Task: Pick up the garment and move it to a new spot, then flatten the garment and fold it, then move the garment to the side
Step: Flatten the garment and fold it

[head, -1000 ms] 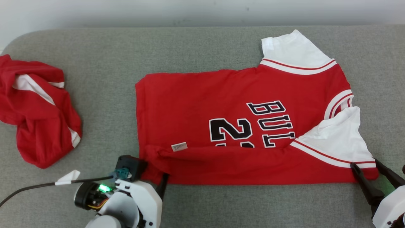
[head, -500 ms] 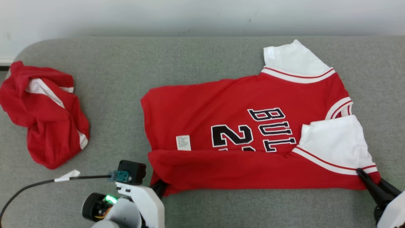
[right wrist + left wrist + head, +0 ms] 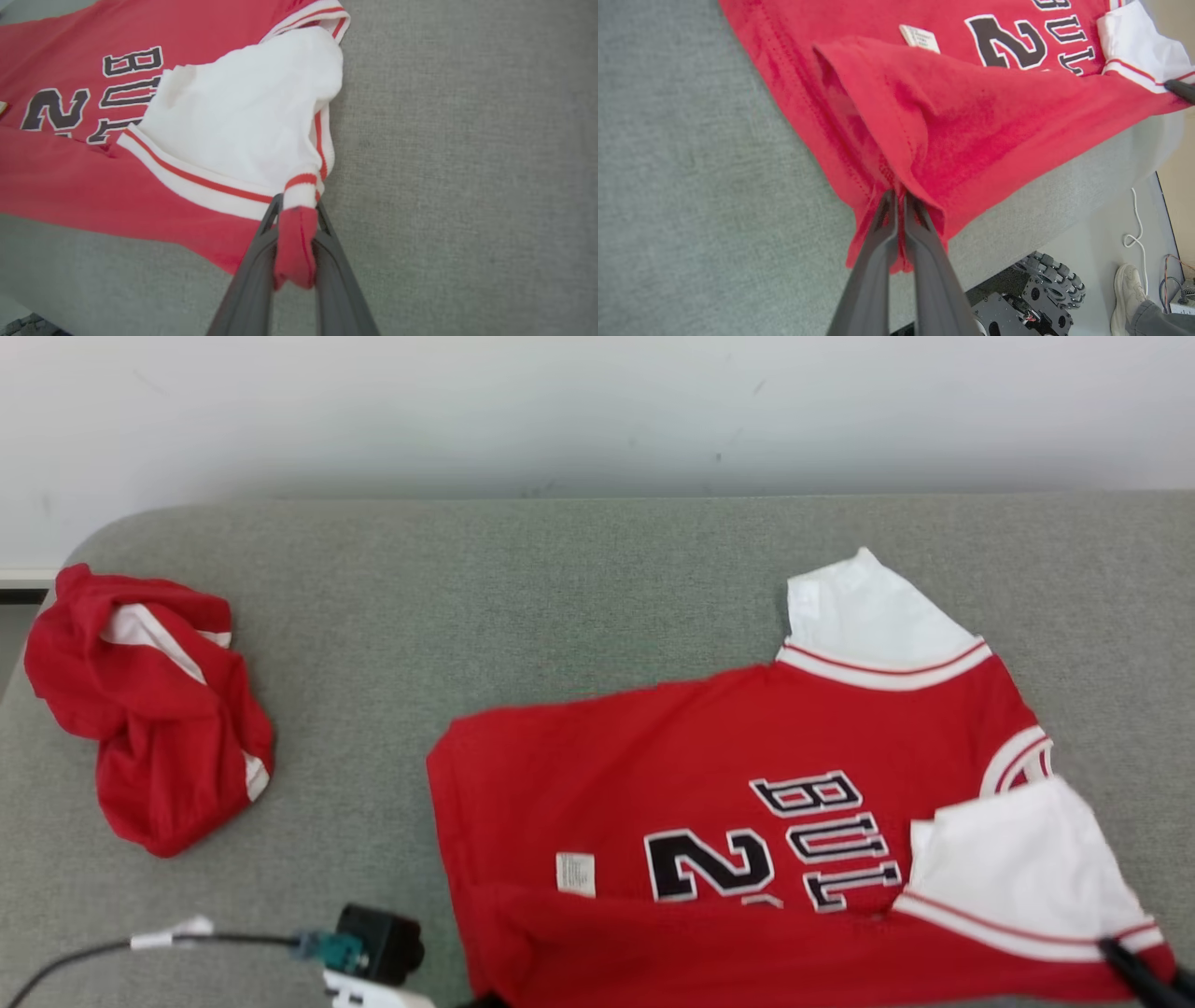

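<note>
Left gripper (image 3: 900,198): two long, smooth dark fingers pressed together, pinching the stitched hem corner of the red jersey (image 3: 971,121) at lower centre of the left wrist view. Right gripper (image 3: 298,205): fingers narrowly parted, clamping a bunched red-and-white shoulder edge just below the white sleeve (image 3: 243,112). Jersey is soft knit with black lettering, its near edge doubled over, at lower right of the head view on a grey woven cushion (image 3: 467,597). Upper left: crumpled red garment (image 3: 149,709).
</note>
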`<state>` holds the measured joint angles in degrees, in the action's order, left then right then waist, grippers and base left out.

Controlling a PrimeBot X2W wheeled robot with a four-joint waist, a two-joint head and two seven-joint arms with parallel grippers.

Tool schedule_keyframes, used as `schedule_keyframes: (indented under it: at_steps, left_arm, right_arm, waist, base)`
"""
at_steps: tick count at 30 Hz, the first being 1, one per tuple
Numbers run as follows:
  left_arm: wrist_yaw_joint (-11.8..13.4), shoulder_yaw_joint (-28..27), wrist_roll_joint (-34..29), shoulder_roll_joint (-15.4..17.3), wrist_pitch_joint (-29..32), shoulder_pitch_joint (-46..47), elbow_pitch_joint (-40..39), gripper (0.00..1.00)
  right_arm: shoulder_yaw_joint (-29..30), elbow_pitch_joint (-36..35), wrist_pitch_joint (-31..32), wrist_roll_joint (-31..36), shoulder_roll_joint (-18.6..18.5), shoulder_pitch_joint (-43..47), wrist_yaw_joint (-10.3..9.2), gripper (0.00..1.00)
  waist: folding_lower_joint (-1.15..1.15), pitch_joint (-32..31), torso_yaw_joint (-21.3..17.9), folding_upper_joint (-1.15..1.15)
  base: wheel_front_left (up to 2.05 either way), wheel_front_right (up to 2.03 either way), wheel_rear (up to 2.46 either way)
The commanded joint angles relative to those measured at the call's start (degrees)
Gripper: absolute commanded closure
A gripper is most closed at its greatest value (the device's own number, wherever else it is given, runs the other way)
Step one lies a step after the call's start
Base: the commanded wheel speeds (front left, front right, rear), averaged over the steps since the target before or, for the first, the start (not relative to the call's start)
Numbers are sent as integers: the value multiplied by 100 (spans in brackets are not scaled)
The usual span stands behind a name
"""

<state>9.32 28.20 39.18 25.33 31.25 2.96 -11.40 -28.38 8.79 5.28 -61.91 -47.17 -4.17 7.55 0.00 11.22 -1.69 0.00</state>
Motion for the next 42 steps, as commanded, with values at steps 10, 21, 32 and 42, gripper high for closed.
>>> schedule_keyframes:
  at_steps: [10, 21, 32, 42]
  left_arm:
    - [210, 89, -61, 65, -234, -736, -180, 100]
    - [352, -130, -233, 141, -503, -525, -265, 0]
    - [467, -227, -685, -161, -471, 1086, -172, 0]
    - [283, 245, -965, -784, -405, 2344, 1262, 0]
  right_arm:
    - [107, -80, 4, 2, -14, 778, -14, 77]
    - [662, -293, 80, -15, -321, 555, -13, 0]
    - [1114, -307, 701, 726, -403, -1303, -13, 0]
    - [501, 705, 1149, 1389, 121, -3070, -13, 0]
  waist:
    - [0, 49, 5, 0]
    - [0, 31, 22, 0]
    - [0, 568, 465, 0]
    - [0, 1014, 933, 0]
  base:
    - [0, 0, 0]
    - [0, 0, 0]
    - [0, 0, 0]
    - [0, 0, 0]
